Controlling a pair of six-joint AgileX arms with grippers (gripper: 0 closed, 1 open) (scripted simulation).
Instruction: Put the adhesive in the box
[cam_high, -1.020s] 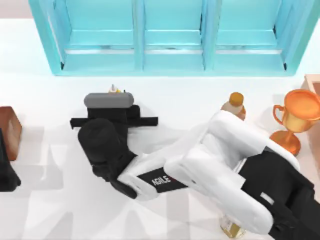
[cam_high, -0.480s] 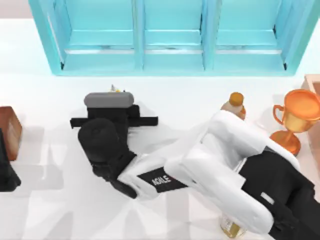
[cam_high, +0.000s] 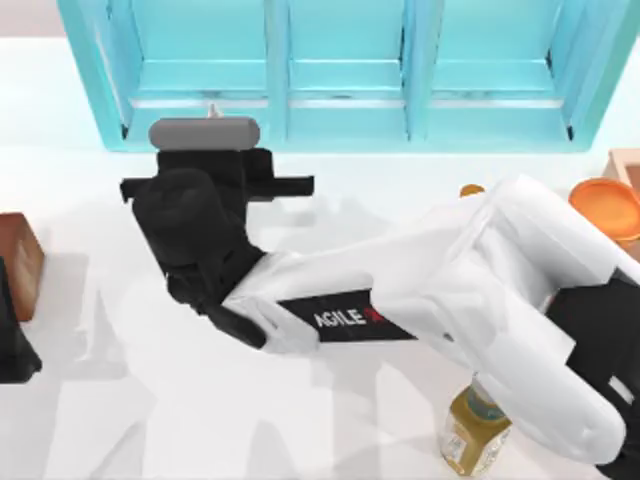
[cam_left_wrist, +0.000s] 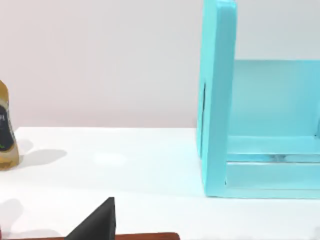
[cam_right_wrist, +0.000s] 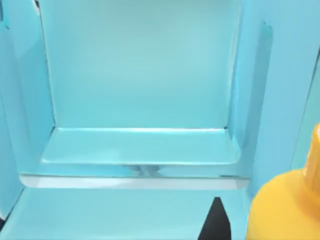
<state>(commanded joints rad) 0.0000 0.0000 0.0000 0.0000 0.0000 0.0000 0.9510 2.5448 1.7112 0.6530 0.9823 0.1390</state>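
Far left of the table, the left arm (cam_high: 12, 330) sits parked beside a brown block (cam_high: 20, 262); can't tell how its fingers stand.

Next along, the right arm's gripper (cam_high: 205, 118) is up at the front lip of the teal box (cam_high: 340, 130), at its left-hand compartment. The adhesive (cam_right_wrist: 285, 205) is in its grasp, by the look of it: yellow body rides close under the wrist cam, w/ one dark finger (cam_right_wrist: 214, 220) beside it, and from above the white nozzle tip (cam_high: 211, 108) pokes out past the grey wrist housing. So jaws closed on the bottle, bottle at the compartment's mouth, not inside yet.

To do this well: keep the bottle centred btwn the divider and the left outer wall, carry it well in over the front lip, lower until its base meets the floor, then release. Letting go early risks it tipping back out.

Further right, an amber bottle (cam_high: 472, 432) stands near the table's front edge under the right arm's elbow, and an orange trophy (cam_high: 606, 205) is at far right, both well apart from the box opening.
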